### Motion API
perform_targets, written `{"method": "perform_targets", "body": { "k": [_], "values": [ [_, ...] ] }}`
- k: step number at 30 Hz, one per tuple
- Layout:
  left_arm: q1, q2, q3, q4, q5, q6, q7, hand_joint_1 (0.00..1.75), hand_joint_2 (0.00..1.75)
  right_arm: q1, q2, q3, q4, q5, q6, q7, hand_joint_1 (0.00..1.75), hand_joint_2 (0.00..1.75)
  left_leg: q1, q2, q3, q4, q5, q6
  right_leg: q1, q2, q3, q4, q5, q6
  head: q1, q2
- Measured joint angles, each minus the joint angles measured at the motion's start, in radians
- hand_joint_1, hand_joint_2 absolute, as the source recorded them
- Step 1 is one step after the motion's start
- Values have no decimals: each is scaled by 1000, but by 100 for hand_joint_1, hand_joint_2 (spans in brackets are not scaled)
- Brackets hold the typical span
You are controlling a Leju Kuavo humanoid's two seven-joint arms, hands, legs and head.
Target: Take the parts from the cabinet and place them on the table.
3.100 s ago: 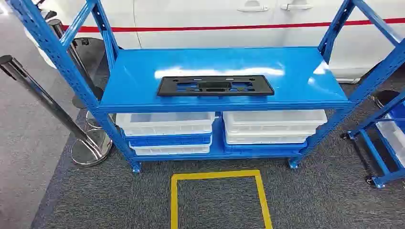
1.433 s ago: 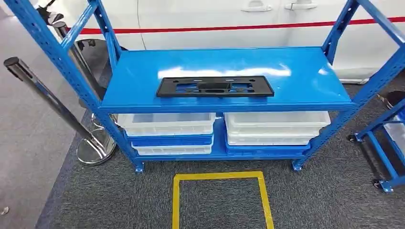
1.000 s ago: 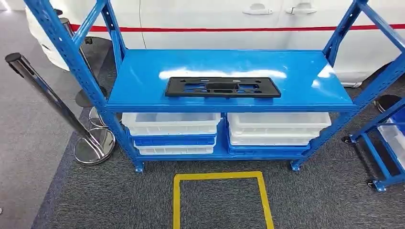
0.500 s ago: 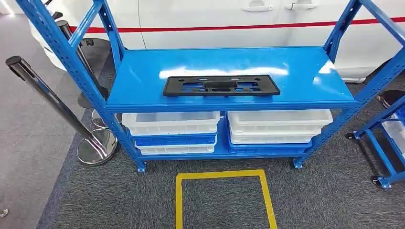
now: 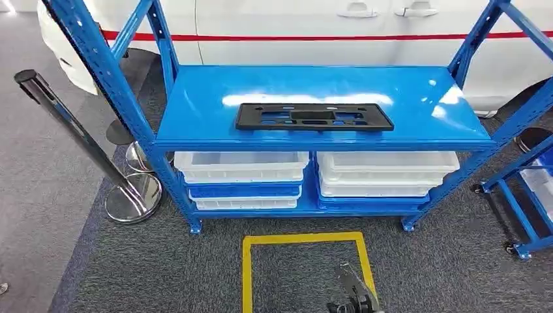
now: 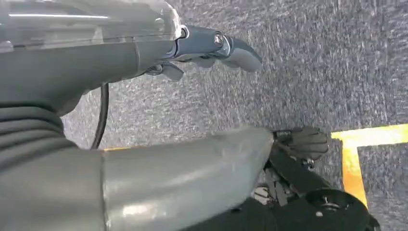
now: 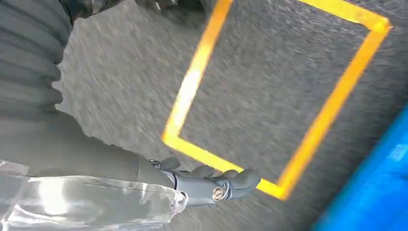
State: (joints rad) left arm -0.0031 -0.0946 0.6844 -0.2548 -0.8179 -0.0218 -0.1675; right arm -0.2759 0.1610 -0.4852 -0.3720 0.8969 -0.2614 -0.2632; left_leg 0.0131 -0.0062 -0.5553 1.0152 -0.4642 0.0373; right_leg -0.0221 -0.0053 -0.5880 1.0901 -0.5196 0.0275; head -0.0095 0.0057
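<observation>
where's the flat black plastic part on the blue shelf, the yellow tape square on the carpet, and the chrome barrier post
flat black plastic part (image 5: 314, 117), head view, its centre bar
yellow tape square (image 5: 302, 238), head view, its far edge
chrome barrier post (image 5: 78, 128), head view, middle of its shaft

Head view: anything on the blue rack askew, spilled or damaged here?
Nothing stands out. The black part lies flat and square on the upper shelf of the blue rack. The white and blue trays below sit in two neat stacks. The yellow floor square looks intact.
</observation>
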Motion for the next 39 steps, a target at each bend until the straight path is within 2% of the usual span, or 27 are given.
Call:
{"method": "perform_targets", "body": {
  "k": [2, 3, 4, 5, 6, 8, 9, 12, 14, 15, 18, 19, 20, 21, 23, 24, 25, 28, 29, 30, 32, 33, 34, 35, 36, 38, 39],
  "values": [
    [-10, -3, 18, 1, -21, -3, -6, 0, 0, -17, 4, 40, -20, 50, -32, 0, 0, 175, -5, 0, -6, 1, 2, 6, 1, 1, -79, 158, -76, 3, 0, 0],
    [-14, -5, 25, 1, -30, -4, -9, 0, 0, -23, 5, 59, -30, 71, -46, 0, 0, 175, -8, 0, -8, 1, 2, 8, 1, 2, -113, 224, -96, 3, 0, 0],
    [-18, -5, 32, 2, -41, -6, -11, 0, 0, -29, 6, 84, -41, 94, -61, 2, 0, 175, -11, 0, -8, 2, 3, 9, 1, 2, -129, 253, -93, 1, 0, 0],
    [-21, -7, 39, 2, -50, -8, -13, 0, 0, -36, 7, 107, -53, 114, -74, 3, 0, 175, -13, -1, -7, 2, 2, 9, 2, 2, -121, 232, -65, -3, 0, 0],
    [-24, -8, 47, 3, -61, -10, -17, 0, 0, -44, 7, 136, -67, 139, -90, 5, 0, 175, -16, -1, -4, 2, 2, 9, 5, 2, -90, 164, -18, -9, 0, 0],
    [-31, -12, 59, 4, -78, -13, -22, 0, 0, -63, 8, 181, -95, 181, -116, 11, 0, 175, -18, -2, -1, 2, 2, 8, 15, 3, -4, -19, 69, -29, 0, 0],
    [-35, -19, 65, 7, -87, -15, -24, 0, 0, -74, 8, 201, -107, 199, -129, 14, 0, 175, -25, -1, -6, 5, 0, 5, 21, 3, 9, -48, 53, -34, -1, 0],
    [-50, -20, 85, 9, -114, -19, -32, 0, 0, -94, 11, 270, -145, 260, -169, 24, 0, 175, -18, 0, -9, 1, 4, -10, 26, 4, 3, -57, 59, -34, 0, 0],
    [-54, -21, 98, 10, -130, -21, -37, 0, 0, -106, 12, 317, -171, 295, -190, 34, 0, 175, -18, 0, -11, 10, -5, -20, 11, 0, 12, -77, 71, -44, -1, 0],
    [-56, -21, 103, 10, -139, -21, -39, 0, 0, -114, 12, 348, -187, 315, -205, 43, 0, 175, -19, 1, -25, 43, -31, -27, 10, 1, 13, -81, 72, -49, -1, 0],
    [-64, -22, 117, 12, -159, -23, -40, 0, 0, -134, 11, 427, -220, 358, -233, 78, 0, 175, -7, 1, -132, 265, -136, -42, 11, -2, 9, -80, 73, -53, 0, 0],
    [-64, -22, 121, 13, -162, -24, -40, 0, 0, -140, 8, 459, -230, 371, -242, 93, 0, 175, -4, 1, -155, 311, -140, -47, 11, -2, 9, -79, 73, -53, -1, 0],
    [-64, -22, 124, 14, -170, -24, -40, 0, 0, -145, 7, 488, -239, 384, -247, 108, 0, 175, 0, 1, -152, 300, -119, -50, 10, -2, 9, -78, 72, -52, -1, 0],
    [-67, -22, 128, 14, -174, -25, -40, 0, 0, -151, 5, 517, -249, 394, -253, 123, 0, 175, 3, 1, -127, 245, -79, -52, 8, -1, 9, -75, 71, -50, -1, 0],
    [-76, -22, 135, 15, -182, -28, -41, 0, 0, -170, 1, 570, -268, 417, -268, 154, 0, 175, 9, 3, -43, 67, 14, -53, 6, 1, 9, -66, 65, -42, -1, 0],
    [-81, -22, 140, 16, -190, -29, -42, 0, 0, -181, -2, 601, -278, 428, -278, 172, 0, 175, 7, 3, -21, 20, 6, -53, 9, 0, 7, -63, 62, -37, -1, 0],
    [-88, -23, 143, 17, -193, -31, -42, 0, 0, -193, -6, 629, -285, 439, -285, 187, 0, 175, 2, 1, -19, 7, 6, -43, 13, 1, 1, -58, 61, -30, 0, 0],
    [-91, -27, 150, 18, -210, -34, -42, 0, 0, -225, -12, 715, -296, 471, -304, 235, 0, 175, -2, 2, -25, 8, 11, -27, 10, 1, 0, -66, 70, -13, -1, 0],
    [-93, -31, 151, 19, -214, -35, -42, 0, 0, -235, -15, 738, -300, 480, -308, 250, 0, 175, 3, 3, -20, -4, 18, -15, 8, 3, -2, -61, 63, -6, 0, 0],
    [-96, -32, 153, 19, -219, -36, -42, 0, 0, -246, -22, 771, -306, 493, -318, 271, 0, 175, 3, 3, -19, -6, 21, -11, 6, 3, -12, -36, 45, -3, 0, 0],
    [-105, -34, 160, 19, -231, -38, -41, 0, 0, -271, -37, 837, -310, 514, -333, 309, 0, 175, 2, 3, -23, -7, 22, -2, 7, 4, -86, 114, -33, 2, 0, 0],
    [-107, -36, 163, 20, -233, -40, -41, 0, 0, -277, -45, 868, -312, 523, -338, 330, 0, 175, 1, 3, -23, -7, 21, 0, 7, 4, -122, 186, -60, 4, 0, 0],
    [-110, -39, 166, 21, -238, -40, -40, 0, 0, -284, -53, 897, -315, 532, -344, 351, 0, 175, 0, 2, -23, -6, 21, 0, 7, 4, -152, 241, -69, 5, 0, 0],
    [-112, -39, 167, 22, -243, -40, -40, 0, 0, -288, -60, 922, -319, 541, -348, 372, 0, 175, 0, 1, -22, -5, 20, 1, 7, 4, -158, 245, -53, 4, 0, 0],
    [-114, -41, 168, 22, -246, -41, -39, 0, 0, -295, -65, 943, -324, 548, -352, 390, 0, 175, 0, 0, -21, -2, 19, 0, 7, 4, -142, 206, -20, 2, 0, 0],
    [-116, -46, 170, 24, -254, -43, -39, 0, 0, -319, -82, 1000, -339, 565, -360, 441, 0, 175, 0, -1, -19, 3, 13, -5, 7, 4, -60, 29, 76, -7, 0, 0],
    [-118, -49, 171, 25, -259, -45, -39, 0, 0, -332, -89, 1020, -345, 570, -366, 462, 0, 175, 0, 0, -19, 5, 11, -9, 9, 4, -33, -37, 91, -12, 0, 0]
  ]
}}
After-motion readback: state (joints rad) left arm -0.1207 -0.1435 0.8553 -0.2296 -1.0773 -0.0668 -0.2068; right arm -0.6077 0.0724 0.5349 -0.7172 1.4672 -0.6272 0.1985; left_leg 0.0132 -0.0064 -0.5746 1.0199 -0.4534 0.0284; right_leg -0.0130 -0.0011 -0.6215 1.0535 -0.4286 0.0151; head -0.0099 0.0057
